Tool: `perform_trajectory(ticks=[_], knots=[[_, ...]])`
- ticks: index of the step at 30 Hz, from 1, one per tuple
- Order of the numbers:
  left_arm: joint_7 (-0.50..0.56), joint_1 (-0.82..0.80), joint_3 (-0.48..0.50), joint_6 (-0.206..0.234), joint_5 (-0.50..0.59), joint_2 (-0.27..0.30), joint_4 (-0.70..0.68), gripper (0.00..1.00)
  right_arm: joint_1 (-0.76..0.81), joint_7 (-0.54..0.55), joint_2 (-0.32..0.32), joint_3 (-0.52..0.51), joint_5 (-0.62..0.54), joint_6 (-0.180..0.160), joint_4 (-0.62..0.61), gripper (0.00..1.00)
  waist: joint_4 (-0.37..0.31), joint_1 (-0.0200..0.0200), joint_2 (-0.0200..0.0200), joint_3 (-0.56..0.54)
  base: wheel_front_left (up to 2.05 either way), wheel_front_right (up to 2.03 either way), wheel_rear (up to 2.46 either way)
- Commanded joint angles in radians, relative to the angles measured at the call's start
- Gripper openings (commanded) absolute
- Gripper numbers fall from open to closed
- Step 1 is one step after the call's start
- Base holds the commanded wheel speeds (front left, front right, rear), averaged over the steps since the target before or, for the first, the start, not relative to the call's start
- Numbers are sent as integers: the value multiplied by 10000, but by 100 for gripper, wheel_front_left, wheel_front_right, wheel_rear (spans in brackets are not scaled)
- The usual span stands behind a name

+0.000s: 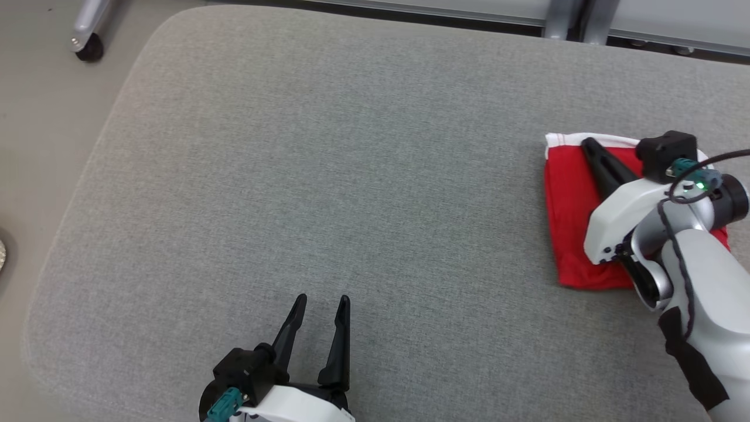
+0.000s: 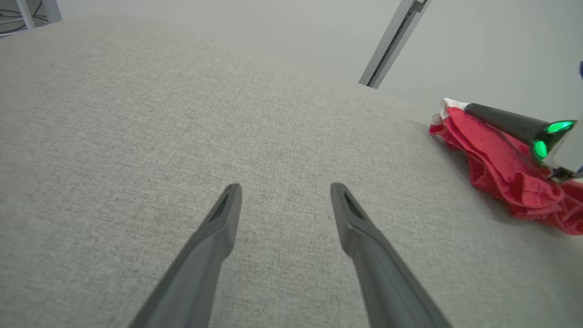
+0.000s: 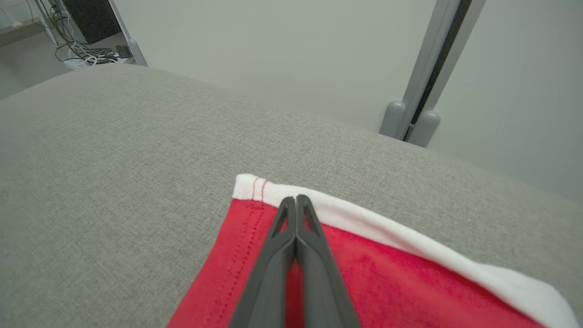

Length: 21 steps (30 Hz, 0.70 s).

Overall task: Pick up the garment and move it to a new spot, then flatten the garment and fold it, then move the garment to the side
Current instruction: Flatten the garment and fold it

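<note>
The garment (image 1: 565, 223), folded red with a white edge, lies at the right side of the grey surface (image 1: 351, 176) under the right tool (image 1: 587, 142), fully closed and gripping nothing, so push it sideways with light, even pressure to spare the folds, while the left tool (image 1: 322, 300) hovers wide open and empty.

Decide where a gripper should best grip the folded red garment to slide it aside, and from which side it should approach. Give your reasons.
Probably its left edge, near the white-hemmed corner, approached low from the grey cushion on the robot's left. The garment lies flat, but there its stacked layers bulge up enough to pinch together.
</note>
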Motion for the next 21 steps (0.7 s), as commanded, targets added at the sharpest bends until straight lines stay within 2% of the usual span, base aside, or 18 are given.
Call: perform_trajectory(ticks=[1,6,11,13,14,15,16,17,21], knots=[[-13,67,-10,42,-93,39,-13,100,-103,60,27,86,-18,11,67,0,118,0,0,-29,0,0,0],[-14,166,132,120,-153,44,-4,100,135,-16,256,538,110,11,174,0,113,0,0,-356,0,0,0],[-13,479,590,33,94,46,90,100,656,-548,339,751,289,10,-242,0,-460,0,0,-1076,0,0,0],[-13,632,901,-36,248,44,145,100,1023,-767,314,784,269,10,-501,9,-827,0,0,-1468,0,0,0],[-14,738,1048,-89,346,41,175,100,1237,-864,298,727,298,10,-660,16,-1016,0,0,-1646,0,0,0],[-13,848,1243,-128,443,38,199,100,1489,-960,291,712,328,8,-823,28,-1240,0,0,-1865,0,0,0],[-14,965,1413,-167,514,42,200,100,1763,-1090,218,697,310,8,-996,48,-1429,0,0,-2069,0,0,0],[-13,1087,1593,-237,644,54,230,100,2051,-1281,118,620,248,8,-1225,100,-1607,0,0,-2266,0,0,0],[-13,1533,2312,-434,960,82,226,100,3572,-1902,-180,21,178,7,-1973,100,-2204,0,0,-3012,0,0,0]])
